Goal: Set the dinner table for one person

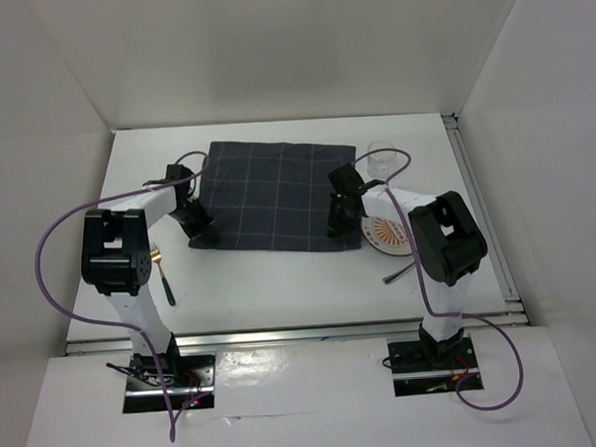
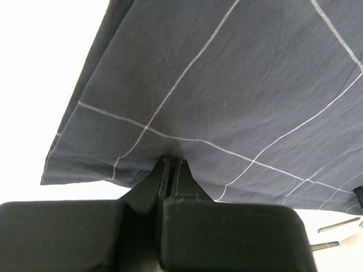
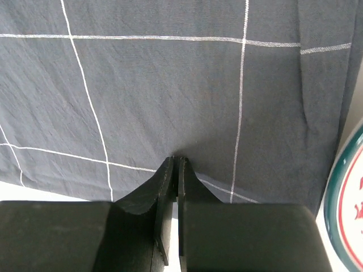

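The dinner table [image 1: 281,284] is a plain white tabletop. A dark grey checked placemat [image 1: 277,195] lies on its middle. My left gripper [image 1: 197,228] is shut on the placemat's near left edge, and the left wrist view shows the jaws [image 2: 171,161] closed on a pinch of cloth [image 2: 227,85]. My right gripper [image 1: 339,222] is shut on the near right edge, and the right wrist view shows its jaws [image 3: 177,160] pinching the cloth [image 3: 170,85]. A plate [image 1: 383,235] with a green rim and orange pattern sits right of the placemat, partly hidden by the right arm.
A clear glass [image 1: 380,159] stands at the back right beyond the plate. A dark utensil with a gold end [image 1: 164,279] lies near the left arm. Another utensil [image 1: 399,274] lies in front of the plate. The plate's rim [image 3: 346,221] shows in the right wrist view. White walls enclose the table.
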`<state>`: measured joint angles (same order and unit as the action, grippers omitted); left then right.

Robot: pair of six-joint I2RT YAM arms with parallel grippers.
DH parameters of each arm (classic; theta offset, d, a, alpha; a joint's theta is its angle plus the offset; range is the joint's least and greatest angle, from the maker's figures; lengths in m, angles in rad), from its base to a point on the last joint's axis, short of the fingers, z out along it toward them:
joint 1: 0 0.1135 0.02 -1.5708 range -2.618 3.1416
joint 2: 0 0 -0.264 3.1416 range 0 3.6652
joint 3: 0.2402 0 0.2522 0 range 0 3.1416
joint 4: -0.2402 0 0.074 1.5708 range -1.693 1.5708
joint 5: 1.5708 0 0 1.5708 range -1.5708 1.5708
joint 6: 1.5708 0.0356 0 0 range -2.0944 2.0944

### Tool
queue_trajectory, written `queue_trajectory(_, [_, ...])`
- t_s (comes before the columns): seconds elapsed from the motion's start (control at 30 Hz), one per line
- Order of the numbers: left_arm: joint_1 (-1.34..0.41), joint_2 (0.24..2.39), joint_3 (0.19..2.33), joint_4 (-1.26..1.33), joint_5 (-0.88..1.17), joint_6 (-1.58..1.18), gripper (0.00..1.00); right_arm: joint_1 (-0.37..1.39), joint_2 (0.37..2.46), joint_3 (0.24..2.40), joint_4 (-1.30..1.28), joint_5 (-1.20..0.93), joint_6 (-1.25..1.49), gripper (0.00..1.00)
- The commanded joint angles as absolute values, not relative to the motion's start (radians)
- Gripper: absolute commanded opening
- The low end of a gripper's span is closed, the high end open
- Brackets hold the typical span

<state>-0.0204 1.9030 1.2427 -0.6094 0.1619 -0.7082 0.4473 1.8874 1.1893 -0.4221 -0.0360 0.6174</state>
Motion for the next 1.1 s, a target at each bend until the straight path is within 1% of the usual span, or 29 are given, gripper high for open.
queue_trajectory(0.0, [-0.023, 1.898, 1.151, -0.670, 0.109, -0.701, 0.00, 0.465, 1.869, 1.111, -0.491, 0.005, 0.626, 0.01])
queue_trajectory(0.13, [-0.023, 1.821, 1.062, -0.661, 0.121, -0.701, 0.00, 0.465, 1.859, 1.097, -0.500, 0.026, 0.626, 0.01])
queue_trajectory(0.4, [-0.032, 1.735, 1.026, -0.690, 0.083, -0.721, 0.00, 0.465, 1.841, 1.097, -0.511, 0.037, 0.607, 0.01])
queue_trajectory(0.53, [-0.032, 1.735, 1.098, -0.733, 0.058, -0.709, 0.00, 0.474, 1.830, 1.159, -0.526, 0.047, 0.586, 0.01])
queue_trajectory(0.6, [-0.032, 1.735, 1.175, -0.776, 0.049, -0.695, 0.00, 0.483, 1.804, 1.228, -0.563, 0.069, 0.574, 0.01])
queue_trajectory(0.67, [-0.032, 1.709, 1.268, -0.814, 0.035, -0.683, 0.00, 0.483, 1.767, 1.276, -0.589, 0.092, 0.561, 0.07])
queue_trajectory(0.7, [-0.032, 1.697, 1.299, -0.833, 0.023, -0.672, 0.02, 0.483, 1.757, 1.319, -0.589, 0.092, 0.551, 0.10])
queue_trajectory(0.73, [-0.032, 1.686, 1.327, -0.863, 0.023, -0.658, 0.08, 0.483, 1.744, 1.337, -0.598, 0.092, 0.551, 0.15])
queue_trajectory(0.8, [-0.032, 1.657, 1.403, -0.888, 0.023, -0.649, 0.15, 0.483, 1.724, 1.371, -0.607, 0.092, 0.540, 0.20])
queue_trajectory(0.83, [-0.032, 1.657, 1.423, -0.899, 0.023, -0.637, 0.23, 0.483, 1.709, 1.400, -0.607, 0.092, 0.540, 0.22])
queue_trajectory(0.87, [-0.032, 1.645, 1.443, -0.919, 0.023, -0.637, 0.29, 0.483, 1.709, 1.414, -0.607, 0.092, 0.540, 0.29])
queue_trajectory(0.93, [-0.032, 1.635, 1.489, -0.928, 0.032, -0.637, 0.29, 0.483, 1.681, 1.449, -0.617, 0.092, 0.531, 0.36])
queue_trajectory(0.97, [-0.032, 1.625, 1.499, -0.940, 0.032, -0.626, 0.30, 0.483, 1.681, 1.462, -0.627, 0.092, 0.531, 0.38])
queue_trajectory(1.07, [-0.032, 1.594, 1.508, -0.949, 0.032, -0.626, 0.30, 0.456, 1.655, 1.514, -0.637, 0.132, 0.517, 0.38])
